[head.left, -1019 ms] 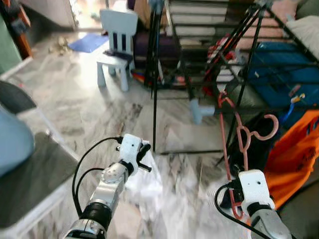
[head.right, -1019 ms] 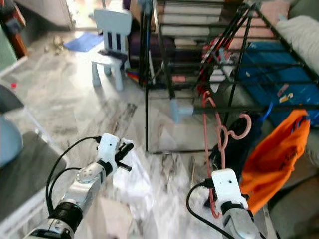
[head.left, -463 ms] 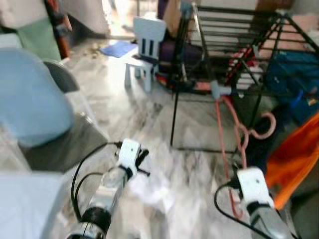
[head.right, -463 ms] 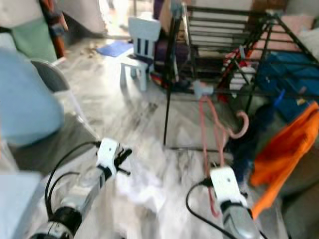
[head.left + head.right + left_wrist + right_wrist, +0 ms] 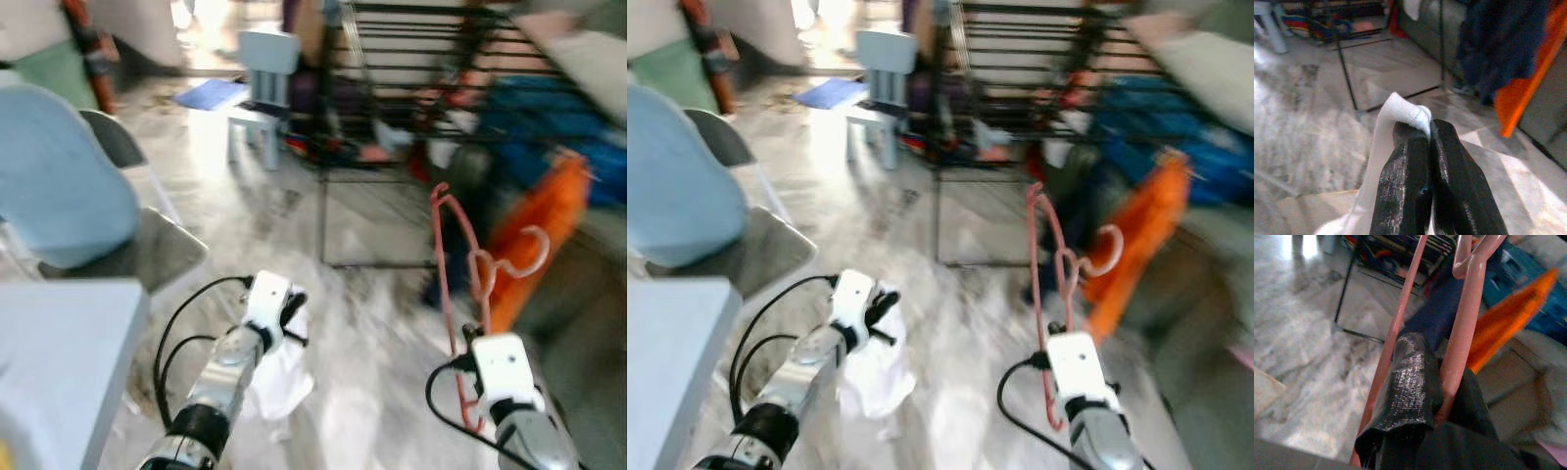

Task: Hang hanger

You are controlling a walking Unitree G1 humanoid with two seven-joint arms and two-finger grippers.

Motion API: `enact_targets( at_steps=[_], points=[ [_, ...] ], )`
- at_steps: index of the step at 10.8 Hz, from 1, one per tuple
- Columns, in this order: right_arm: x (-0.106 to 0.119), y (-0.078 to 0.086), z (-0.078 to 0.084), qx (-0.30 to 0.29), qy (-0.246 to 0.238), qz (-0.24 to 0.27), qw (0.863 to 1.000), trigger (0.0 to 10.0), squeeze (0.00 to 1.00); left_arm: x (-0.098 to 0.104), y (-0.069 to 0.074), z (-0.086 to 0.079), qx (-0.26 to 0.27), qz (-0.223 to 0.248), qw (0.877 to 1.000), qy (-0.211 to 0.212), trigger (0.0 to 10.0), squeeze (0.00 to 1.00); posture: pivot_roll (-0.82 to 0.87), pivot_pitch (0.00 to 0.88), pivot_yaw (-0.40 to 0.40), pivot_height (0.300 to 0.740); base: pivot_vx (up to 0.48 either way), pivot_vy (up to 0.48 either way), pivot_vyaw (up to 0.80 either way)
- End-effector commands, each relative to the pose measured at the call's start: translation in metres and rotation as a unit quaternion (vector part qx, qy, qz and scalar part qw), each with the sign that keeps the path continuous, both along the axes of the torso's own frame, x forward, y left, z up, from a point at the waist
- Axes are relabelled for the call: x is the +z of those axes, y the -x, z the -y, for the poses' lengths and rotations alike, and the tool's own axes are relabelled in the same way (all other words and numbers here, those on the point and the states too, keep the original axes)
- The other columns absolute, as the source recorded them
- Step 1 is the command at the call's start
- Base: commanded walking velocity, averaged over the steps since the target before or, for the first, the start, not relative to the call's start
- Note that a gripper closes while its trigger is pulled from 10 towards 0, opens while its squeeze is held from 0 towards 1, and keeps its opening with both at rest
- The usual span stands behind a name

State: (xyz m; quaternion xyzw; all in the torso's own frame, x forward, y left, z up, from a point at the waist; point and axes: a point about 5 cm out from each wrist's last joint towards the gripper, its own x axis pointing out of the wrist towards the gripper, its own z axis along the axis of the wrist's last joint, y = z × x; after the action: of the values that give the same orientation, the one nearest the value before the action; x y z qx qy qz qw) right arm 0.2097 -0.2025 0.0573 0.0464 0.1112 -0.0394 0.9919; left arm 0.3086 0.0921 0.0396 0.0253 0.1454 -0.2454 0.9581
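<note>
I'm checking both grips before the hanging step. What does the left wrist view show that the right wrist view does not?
Left wrist view: the left gripper, fingers pressed together on a fold of white cloth.

Right wrist view: the right gripper clamped on the pink hanger, one bar of it pinched between the fingers and the other running past outside them.

Both: the marbled floor, the black drying rack's legs, and the orange fabric with dark blue cloth beside it.

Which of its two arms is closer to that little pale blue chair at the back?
Left. Its end effector, gripping a white cloth, is on the chair's side; the right end effector, holding the pink hanger, is across the floor.
</note>
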Motion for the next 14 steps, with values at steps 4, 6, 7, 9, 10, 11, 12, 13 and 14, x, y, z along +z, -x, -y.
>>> enact_targets(
  at_steps=[4, 6, 7, 9, 10, 11, 12, 13, 14],
  points=[
    [0.0068, -0.0070, -0.0040, 0.010, -0.004, 0.014, 1.000, 10.0, 0.00, 0.0047, -0.0032, -0.0030, 0.001, 0.012, 1.000, -0.008, 10.0, 0.00, 0.04, 0.000, -0.074, 0.740, -0.322, 0.000, 0.00],
    [0.0068, -0.0090, -0.0058, 0.013, -0.006, 0.014, 1.000, 10.0, 0.00, 0.0043, -0.0028, -0.0029, -0.001, 0.011, 1.000, -0.010, 10.0, 0.00, 0.04, 0.000, -0.073, 0.740, -0.311, 0.000, 0.00],
    [0.0066, -0.0095, -0.0060, 0.013, -0.006, 0.013, 1.000, 10.0, 0.00, 0.0042, -0.0028, -0.0026, -0.001, 0.011, 1.000, -0.010, 10.0, 0.00, 0.04, 0.000, -0.073, 0.740, -0.307, 0.000, 0.00],
    [0.0068, -0.0105, -0.0071, 0.016, -0.005, 0.014, 1.000, 10.0, 0.00, 0.0039, -0.0026, -0.0015, -0.003, 0.012, 1.000, -0.010, 10.0, 0.00, 0.04, 0.000, -0.076, 0.740, -0.294, 0.000, 0.00],
    [0.0068, -0.0110, -0.0068, 0.018, -0.004, 0.013, 1.000, 10.0, 0.00, 0.0044, -0.0026, -0.0004, -0.007, 0.015, 1.000, -0.008, 10.0, 0.00, 0.04, 0.000, -0.078, 0.740, 0.000, 0.000, 0.00],
    [0.0068, -0.0114, -0.0066, 0.018, -0.004, 0.013, 1.000, 10.0, 0.00, 0.0047, -0.0023, 0.0005, -0.013, 0.011, 1.000, 0.005, 10.0, 0.00, 0.04, 0.000, -0.078, 0.740, 0.000, 0.000, 0.00],
    [0.0067, -0.0123, -0.0067, 0.020, -0.003, 0.012, 1.000, 10.0, 0.00, 0.0071, -0.0023, 0.0020, -0.026, 0.015, 0.999, 0.022, 10.0, 0.00, 0.04, 0.000, -0.079, 0.740, 0.000, 0.000, 0.00],
    [0.0065, -0.0126, -0.0067, 0.021, -0.003, 0.012, 1.000, 10.0, 0.00, 0.0074, -0.0021, 0.0027, -0.031, 0.014, 0.999, 0.024, 10.0, 0.00, 0.04, 0.000, -0.079, 0.740, 0.000, 0.000, 0.00],
    [0.0063, -0.0133, -0.0070, 0.022, -0.002, 0.011, 1.000, 10.0, 0.00, 0.0085, -0.0024, 0.0036, -0.036, 0.016, 0.999, 0.029, 10.0, 0.00, 0.04, 0.000, -0.080, 0.740, 0.000, 0.000, 0.00]
  ],
)
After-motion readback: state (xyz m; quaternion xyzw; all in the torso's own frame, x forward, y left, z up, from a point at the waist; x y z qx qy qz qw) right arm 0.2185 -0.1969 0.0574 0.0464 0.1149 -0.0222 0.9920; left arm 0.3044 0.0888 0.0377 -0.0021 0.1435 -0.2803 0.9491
